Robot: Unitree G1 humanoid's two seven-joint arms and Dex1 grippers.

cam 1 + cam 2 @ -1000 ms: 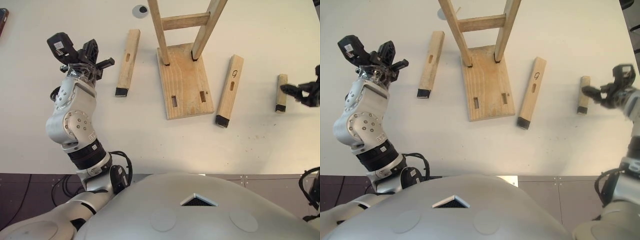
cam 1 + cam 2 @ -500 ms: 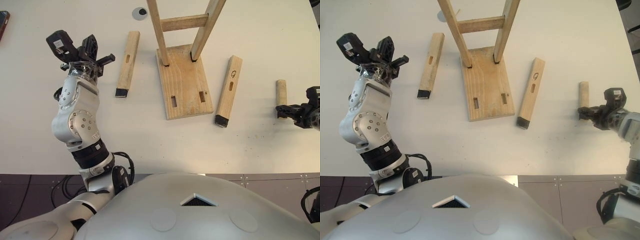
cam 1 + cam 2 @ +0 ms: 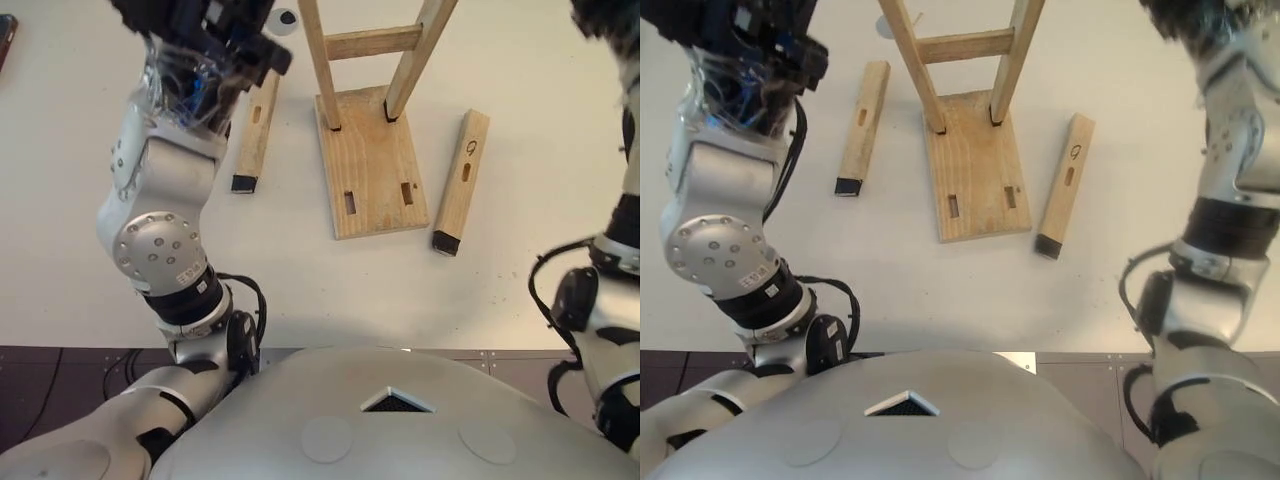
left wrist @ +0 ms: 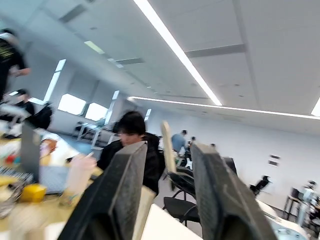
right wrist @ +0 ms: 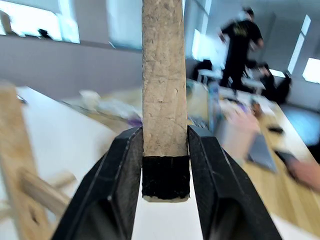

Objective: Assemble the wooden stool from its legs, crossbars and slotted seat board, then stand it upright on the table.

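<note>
Table (image 3: 300,270) holds the stool parts. Nearest is the right loose leg (image 3: 461,178), lying flat just right of the seat board (image 3: 372,175), its black tip toward the robot. The board lies flat mid-table, and the two slots at its near edge are empty. The left loose leg (image 3: 256,125) lies flat to the left of the board, apart from it, black tip also near.

Two upright legs (image 3: 318,60) stand in the board's far slots, joined by a crossbar (image 3: 372,42) higher up. A small round disc (image 3: 288,17) sits on the table beyond the left loose leg.

Both arms are raised high off the table. The left gripper (image 4: 167,155) is up over the far-left area with its fingers spread and nothing between them. The right gripper (image 5: 165,132) is up at the far right, clamped on a short stick (image 5: 162,75). Its fingers (image 5: 122,165) press both sides just above the stick's black tip.
</note>
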